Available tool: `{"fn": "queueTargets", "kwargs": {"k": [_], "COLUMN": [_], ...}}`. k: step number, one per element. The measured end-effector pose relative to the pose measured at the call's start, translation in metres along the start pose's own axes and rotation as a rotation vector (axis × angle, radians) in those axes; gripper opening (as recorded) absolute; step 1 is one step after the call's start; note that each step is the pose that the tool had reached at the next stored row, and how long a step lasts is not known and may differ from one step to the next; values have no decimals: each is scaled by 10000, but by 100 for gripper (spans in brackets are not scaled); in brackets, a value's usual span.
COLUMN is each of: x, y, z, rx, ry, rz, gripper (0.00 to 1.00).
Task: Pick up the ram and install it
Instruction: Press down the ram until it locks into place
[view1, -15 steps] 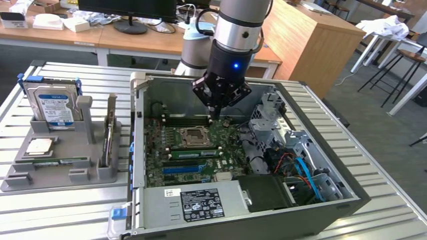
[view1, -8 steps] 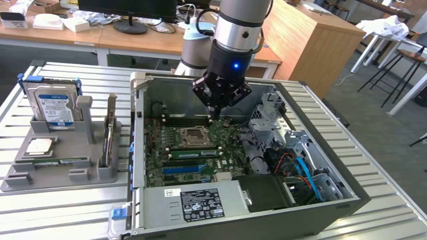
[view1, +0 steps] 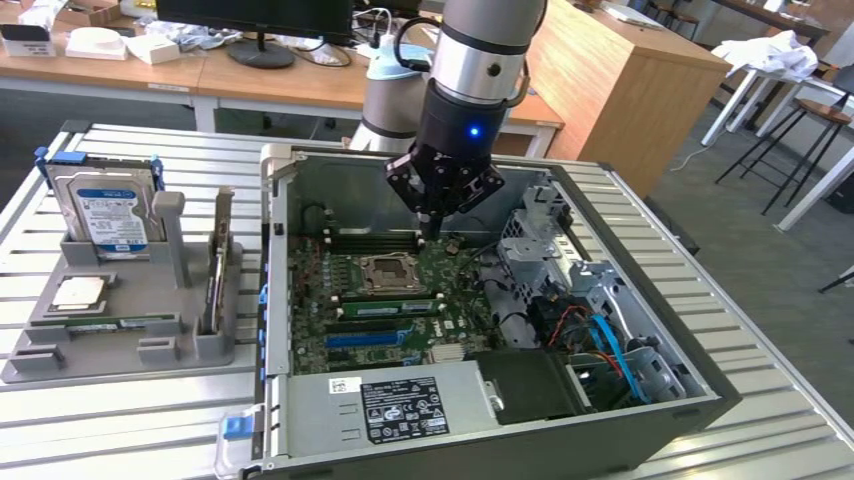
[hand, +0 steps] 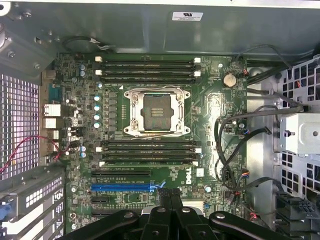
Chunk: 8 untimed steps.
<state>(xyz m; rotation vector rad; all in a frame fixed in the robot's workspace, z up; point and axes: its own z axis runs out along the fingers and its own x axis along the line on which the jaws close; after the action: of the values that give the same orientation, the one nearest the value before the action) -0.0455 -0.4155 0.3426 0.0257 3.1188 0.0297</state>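
Tool (view1: 424, 237) sits upper centre of the exterior view, inside the open computer case (view1: 694, 385), fingers pressed together and holding nothing, tip just over the memory slots (view1: 378, 240) above the CPU socket (view1: 388, 273); in the wrist view the tool (hand: 170, 200) is lower centre. The ram (view1: 104, 322) lies well apart, lower left of that frame, flat in the grey parts holder (view1: 200, 350) on the desk (view1: 134, 420); long axis roughly left-right, below the hard drive (view1: 110, 215).
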Motion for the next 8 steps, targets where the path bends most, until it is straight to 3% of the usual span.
{"fn": "queueTargets", "kwargs": {"k": [8], "x": [30], "y": [0], "z": [0], "rx": [0], "ry": [0], "rz": [-1], "gripper": [10]}}
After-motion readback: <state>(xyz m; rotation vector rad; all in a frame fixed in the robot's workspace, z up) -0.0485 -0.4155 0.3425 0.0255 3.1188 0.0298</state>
